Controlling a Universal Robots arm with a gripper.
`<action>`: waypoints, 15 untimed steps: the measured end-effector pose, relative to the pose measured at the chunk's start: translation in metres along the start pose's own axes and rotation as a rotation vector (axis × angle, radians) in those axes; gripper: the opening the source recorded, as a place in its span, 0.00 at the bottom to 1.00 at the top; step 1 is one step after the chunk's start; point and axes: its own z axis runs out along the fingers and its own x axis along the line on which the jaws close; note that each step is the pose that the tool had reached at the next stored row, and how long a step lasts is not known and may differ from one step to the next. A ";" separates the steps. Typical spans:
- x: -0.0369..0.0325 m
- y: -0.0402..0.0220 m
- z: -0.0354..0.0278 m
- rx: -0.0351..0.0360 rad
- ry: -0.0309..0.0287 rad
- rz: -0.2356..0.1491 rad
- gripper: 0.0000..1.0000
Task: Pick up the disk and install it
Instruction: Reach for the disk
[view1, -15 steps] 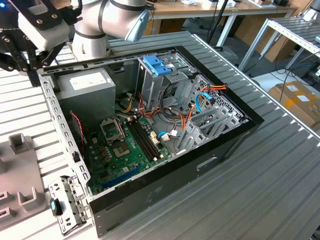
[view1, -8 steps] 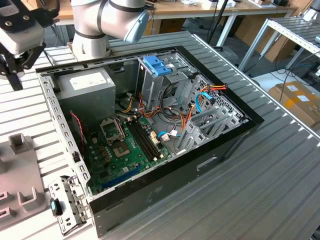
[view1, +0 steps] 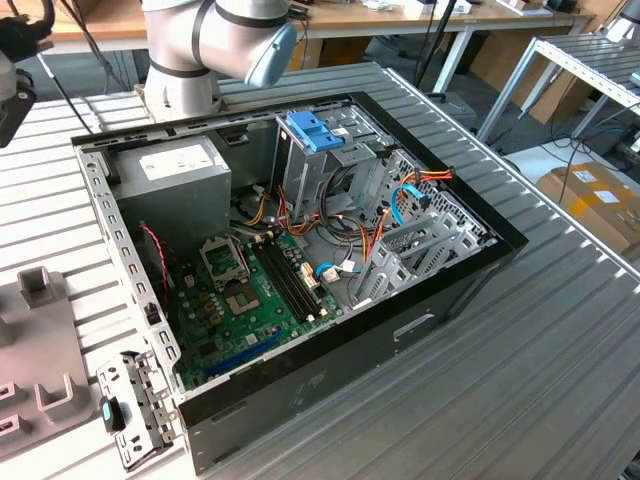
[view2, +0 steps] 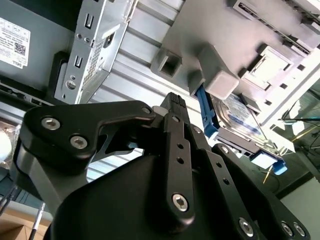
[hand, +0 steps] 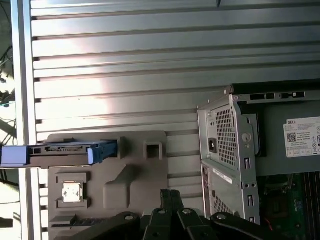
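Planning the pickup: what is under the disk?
The disk rests on a grey fixture, which lies on the ribbed metal table. The part of the fixture directly beneath is covered by the disk itself.

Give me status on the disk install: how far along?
Done: nothing visible yet. The disk lies in the grey fixture beside the open computer case, not inside it. In hand: nothing. The gripper is shut and empty, over the fixture and apart from the disk. Left: both the pickup and the install.
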 end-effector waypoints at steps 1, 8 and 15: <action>0.0028 -0.0002 -0.0001 0.0001 0.0001 0.000 0.11; 0.0110 -0.0008 -0.0003 0.0001 0.0001 0.000 0.11; 0.0177 -0.0004 -0.0004 0.0001 0.0001 0.000 0.11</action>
